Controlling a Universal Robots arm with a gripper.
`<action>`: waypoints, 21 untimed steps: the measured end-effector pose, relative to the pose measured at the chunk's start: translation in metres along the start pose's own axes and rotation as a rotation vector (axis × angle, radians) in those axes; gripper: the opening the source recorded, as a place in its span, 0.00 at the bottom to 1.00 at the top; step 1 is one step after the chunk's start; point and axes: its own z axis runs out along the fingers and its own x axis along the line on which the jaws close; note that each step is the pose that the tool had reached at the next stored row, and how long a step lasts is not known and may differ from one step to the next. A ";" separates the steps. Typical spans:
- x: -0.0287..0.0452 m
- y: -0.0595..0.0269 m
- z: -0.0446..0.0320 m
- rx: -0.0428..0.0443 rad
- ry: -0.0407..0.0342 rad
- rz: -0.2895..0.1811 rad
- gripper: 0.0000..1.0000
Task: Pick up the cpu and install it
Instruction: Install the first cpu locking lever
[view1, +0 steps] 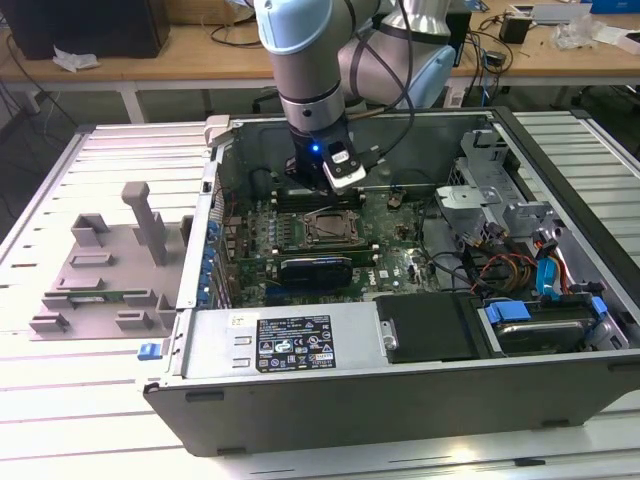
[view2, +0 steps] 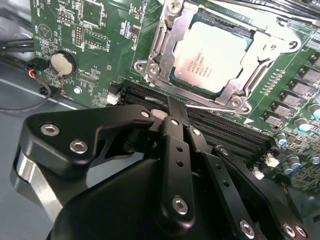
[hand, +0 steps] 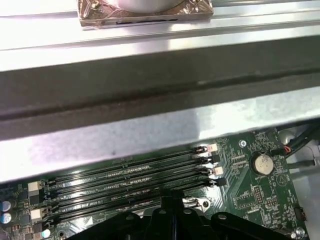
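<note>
Inside the open computer case (view1: 400, 390), my gripper (view2: 172, 102) hangs low over the memory slots (view2: 220, 130), its tip just beside the near edge of the socket frame (view2: 165, 37). The fingers look brought right together, and I see nothing between them. The cpu (view2: 212, 55) is not in my grasp. It lies flat in the socket, silver top up, with the metal frame around it and the frame's tabs lapping over two of its edges. I judge the pick and the placing done, and the work to be at the locking end of the install. A thin bright rod (view2: 215, 106) runs along the frame's edge close to the fingertip. I take it for the latch lever, but I cannot tell whether the tip touches it or whether it is hooked home. Any further move here calls for a small, steady push along that edge, keeping off the chip's top and off the slot clips. Room is tight: the case wall (hand: 150, 125) stands close behind the slots, and a black expansion card (view1: 315, 268) lies just beside the socket. A tangle of cables (view1: 505, 270) sits to the exterior view's right. The case rests on a slatted metal table (view1: 60, 420), with a grey parts holder (view1: 110, 270) well apart on the exterior view's left and wooden benches (view1: 180, 65) behind.
</note>
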 end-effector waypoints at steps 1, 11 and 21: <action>0.0009 -0.0001 -0.0001 0.0009 -0.0010 0.006 0.11; 0.0088 0.0003 0.0019 0.0023 -0.0140 0.027 0.11; 0.0098 -0.0004 0.0059 0.0058 -0.0516 0.024 0.11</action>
